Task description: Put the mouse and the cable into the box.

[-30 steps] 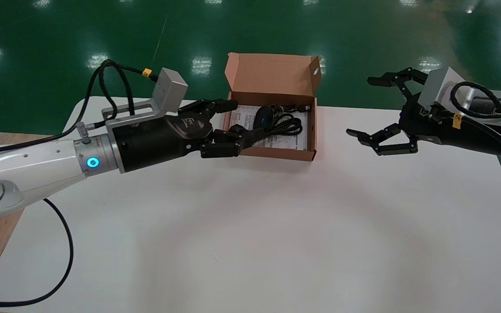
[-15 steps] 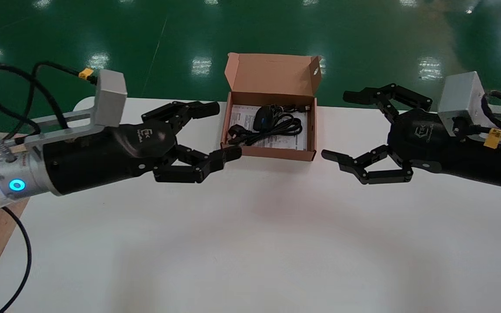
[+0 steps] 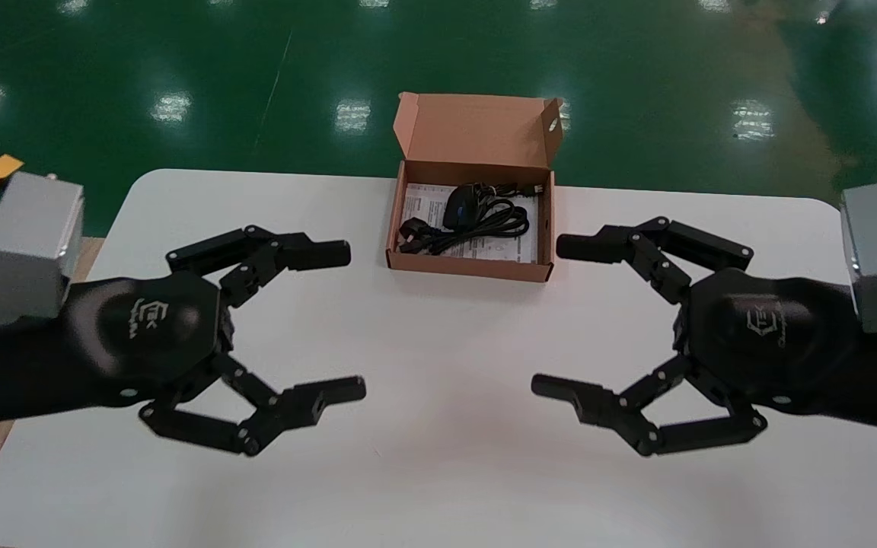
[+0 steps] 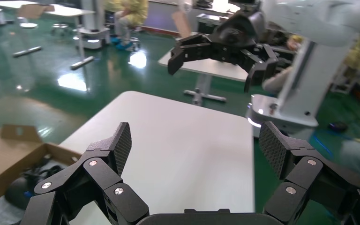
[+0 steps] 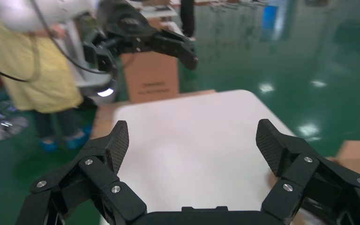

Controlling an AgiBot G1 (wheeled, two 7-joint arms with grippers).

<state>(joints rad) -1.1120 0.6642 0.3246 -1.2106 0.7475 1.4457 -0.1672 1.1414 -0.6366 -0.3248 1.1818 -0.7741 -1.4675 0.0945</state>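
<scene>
The mouse (image 3: 459,206) and the cable (image 3: 493,221) lie together inside the open box (image 3: 469,267) near the table's (image 3: 438,457) far edge. The left gripper (image 3: 347,321) and right gripper (image 3: 553,315) hang spread wide and empty, nearer me. Looks finished; any withdrawal should avoid nudging the cardboard.

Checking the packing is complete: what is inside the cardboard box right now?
Inside the box lie a black mouse and a coiled black cable on a printed sheet. The sheet hides whatever is beneath it.
</scene>
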